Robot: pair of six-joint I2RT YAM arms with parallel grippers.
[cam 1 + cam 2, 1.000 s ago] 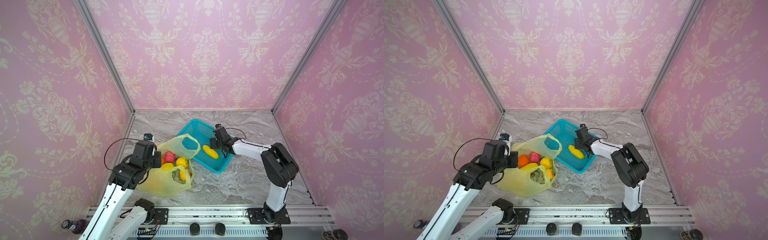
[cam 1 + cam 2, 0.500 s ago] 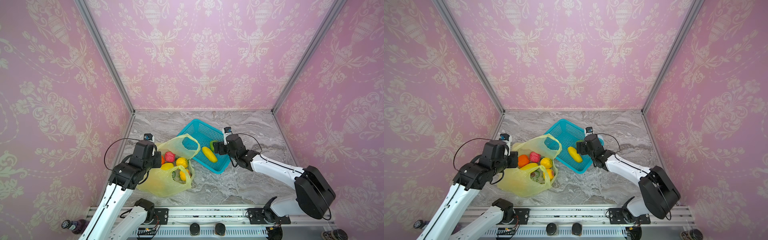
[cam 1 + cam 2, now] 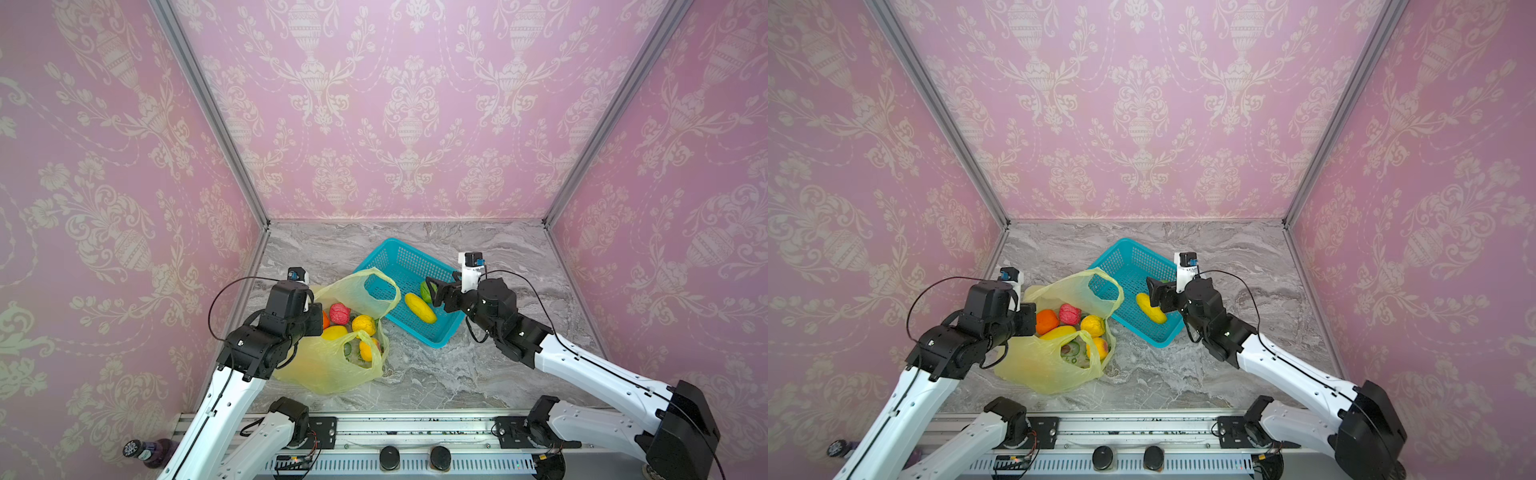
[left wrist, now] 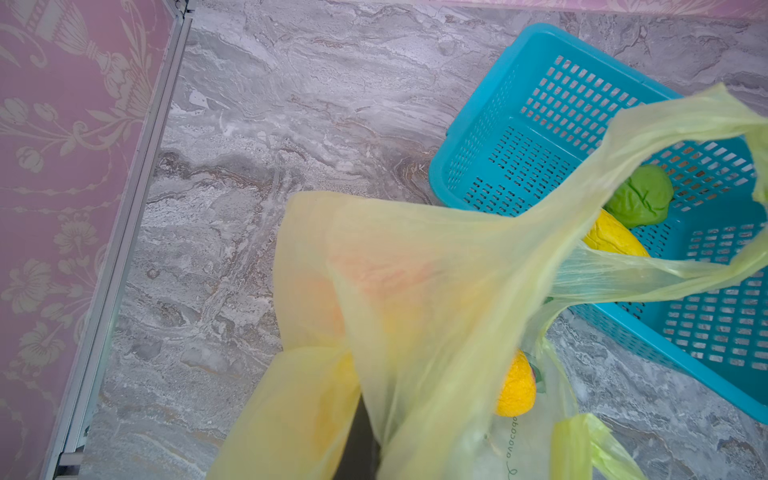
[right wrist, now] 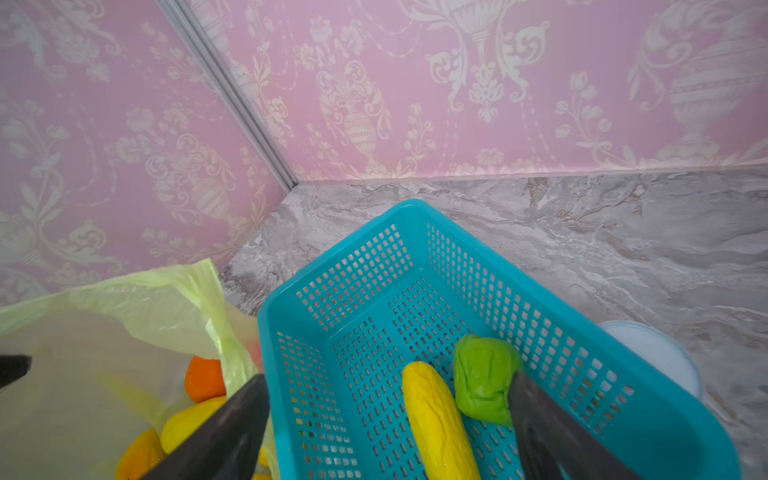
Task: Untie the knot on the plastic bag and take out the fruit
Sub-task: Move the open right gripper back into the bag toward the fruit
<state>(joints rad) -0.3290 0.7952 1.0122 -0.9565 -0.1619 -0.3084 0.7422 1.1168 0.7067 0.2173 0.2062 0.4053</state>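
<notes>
Holding the bag (image 3: 332, 368) open on the left: left fingers (image 4: 363, 436) are pinched shut on its film at the left edge of the mouth. The bag sits slumped on the desk (image 3: 478, 374), left of centre, mouth up. No knot in sight and the two handle loops stand apart, so I judge the untying done.

Fruit in the bag, left to right:
- orange piece (image 3: 1046, 321), right by the left fingers
- long yellow piece (image 3: 334, 332)
- pink piece (image 3: 340, 312)
- round yellow piece (image 3: 363, 324)
- one more yellow-orange piece (image 3: 365, 351), lower and half under film

The basket (image 3: 434, 344) is just right of the bag, with the bag's far loop leaning over its left corner. Yellow fruit (image 5: 436, 415) and green fruit (image 5: 484, 378) lie in it side by side, touching.

Right fingers (image 5: 224, 424) are wide apart and empty, over the basket's right part, straddling those two pieces in the right wrist view.

Key relation: the remaining fruit lies left of the right fingers, across the basket's left wall and lower, down in the bag mouth. The left arm is nearer but busy with the film, so the free right arm is the likely picker. The long yellow piece seems to run roughly left-right in both top views, so a grip would close across it, front to back.

Hidden:
- The left fingertips are buried under film in the left wrist view and covered by the wrist in the top views.
- The piece count in the bag is unsure.
- A white round thing (image 5: 652, 353) behind the basket wall is cut off; can't tell what it is.
</notes>
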